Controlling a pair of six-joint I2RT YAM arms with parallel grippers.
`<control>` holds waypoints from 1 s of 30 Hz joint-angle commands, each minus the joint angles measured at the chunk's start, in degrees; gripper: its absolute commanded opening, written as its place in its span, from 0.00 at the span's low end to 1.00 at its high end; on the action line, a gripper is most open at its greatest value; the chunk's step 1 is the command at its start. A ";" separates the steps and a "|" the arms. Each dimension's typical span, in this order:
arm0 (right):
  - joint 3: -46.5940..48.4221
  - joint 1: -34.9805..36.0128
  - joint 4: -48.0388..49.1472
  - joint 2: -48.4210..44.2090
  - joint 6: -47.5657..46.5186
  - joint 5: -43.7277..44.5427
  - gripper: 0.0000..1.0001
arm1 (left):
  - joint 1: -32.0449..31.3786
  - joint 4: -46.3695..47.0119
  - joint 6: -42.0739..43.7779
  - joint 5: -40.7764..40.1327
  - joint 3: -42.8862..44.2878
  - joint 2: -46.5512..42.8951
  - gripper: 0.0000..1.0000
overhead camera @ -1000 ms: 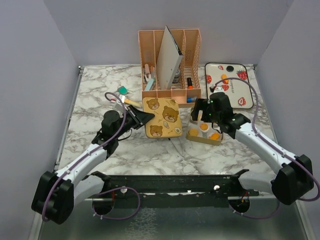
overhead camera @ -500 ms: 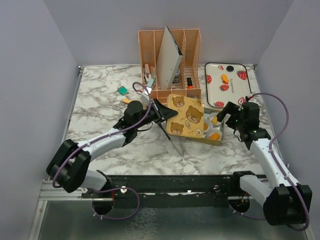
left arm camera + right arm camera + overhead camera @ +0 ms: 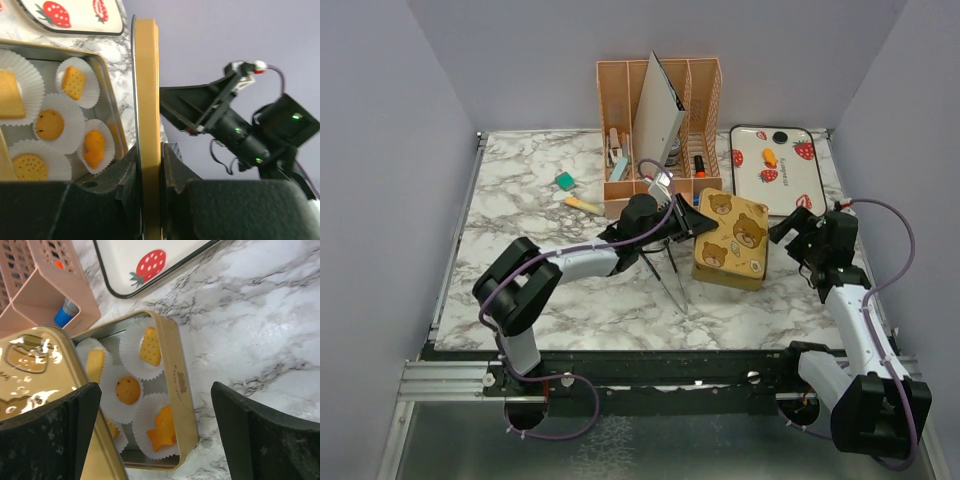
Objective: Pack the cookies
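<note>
The cookies sit in white paper cups inside an open gold tin: a square one, a round one and a fish-shaped one. My left gripper is shut on the rim of the yellow bear-print lid, which hangs tilted over the tin and hides most of it in the top view. The lid shows edge-on in the left wrist view, with cookies to its left. Just right of the tin, my right gripper stands open and holds nothing. One orange cookie lies on the strawberry tray.
A pink desk organizer stands behind the tin. Thin black tongs lie on the marble near the left gripper. A green piece and a yellow stick lie at the back left.
My left arm has swung the lid to the right, from beside the tin to over it. The right gripper has drawn back to the right of the tin and opened wide.
</note>
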 commanded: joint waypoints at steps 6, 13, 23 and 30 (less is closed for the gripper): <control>4.48 -0.11 -6.05 -0.86 0.50 14.60 1.00 | -1.49 2.65 -1.58 -3.65 5.08 7.26 0.00; 1.97 -0.11 -0.50 0.35 2.54 1.93 0.99 | -2.56 2.74 -1.99 -1.86 9.95 12.37 0.00; -0.33 -0.11 2.02 4.08 1.64 -5.49 0.97 | -3.07 2.74 -2.67 -1.61 12.46 17.16 0.00; -2.23 -0.02 4.48 9.00 0.61 -11.63 0.95 | -2.93 2.65 -1.52 -2.83 10.61 17.40 0.00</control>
